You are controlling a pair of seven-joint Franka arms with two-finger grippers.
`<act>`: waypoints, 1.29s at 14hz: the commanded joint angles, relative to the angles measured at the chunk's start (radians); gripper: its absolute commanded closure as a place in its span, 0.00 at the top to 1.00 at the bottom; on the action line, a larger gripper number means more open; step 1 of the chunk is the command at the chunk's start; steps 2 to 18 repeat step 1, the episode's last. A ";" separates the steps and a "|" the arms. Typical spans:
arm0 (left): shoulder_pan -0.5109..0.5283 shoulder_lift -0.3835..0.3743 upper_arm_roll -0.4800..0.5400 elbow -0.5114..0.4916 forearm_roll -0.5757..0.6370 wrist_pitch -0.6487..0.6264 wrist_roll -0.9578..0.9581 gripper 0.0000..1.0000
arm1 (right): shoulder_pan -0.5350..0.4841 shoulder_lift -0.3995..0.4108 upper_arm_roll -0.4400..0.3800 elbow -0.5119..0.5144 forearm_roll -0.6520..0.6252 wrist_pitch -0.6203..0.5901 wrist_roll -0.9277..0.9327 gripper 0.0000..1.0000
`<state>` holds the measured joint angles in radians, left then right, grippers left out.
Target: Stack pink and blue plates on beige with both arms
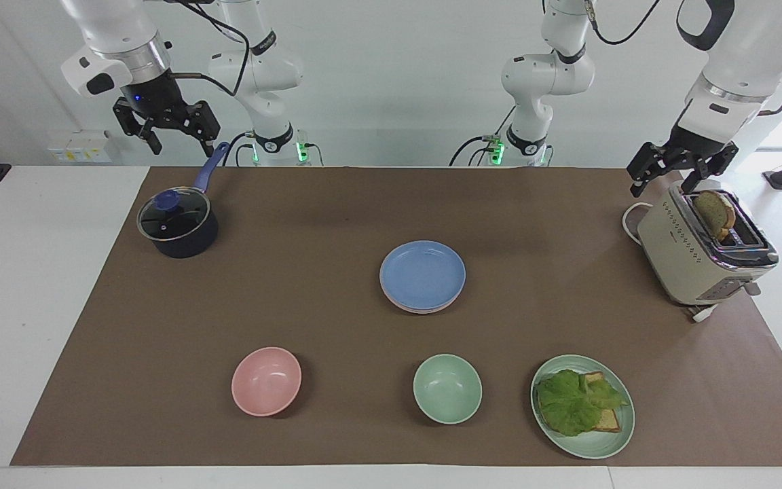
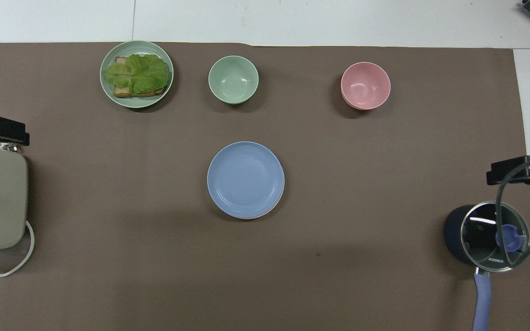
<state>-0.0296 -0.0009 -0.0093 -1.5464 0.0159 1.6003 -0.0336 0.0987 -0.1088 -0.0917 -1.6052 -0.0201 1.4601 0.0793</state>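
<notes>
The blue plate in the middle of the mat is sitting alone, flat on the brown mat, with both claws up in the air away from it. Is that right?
Not quite. The blue plate isn't alone on the mat: the facing view shows it on top of a stack, with a pink plate rim peeking out beneath. The rest holds: the left claw and right claw are raised, away from it.

Even, bright overhead lighting, both views sharp. Soft, short shadows beside the bowls and blue plate (image 2: 245, 179). Glare on the pot's glass lid (image 2: 495, 236), overexposed window at one edge of the facing view. No noticeable edge distortion.
</notes>
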 commanded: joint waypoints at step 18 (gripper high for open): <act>0.011 -0.016 -0.008 -0.009 0.012 -0.013 0.009 1.00 | -0.010 -0.020 0.001 -0.021 0.000 0.000 -0.026 1.00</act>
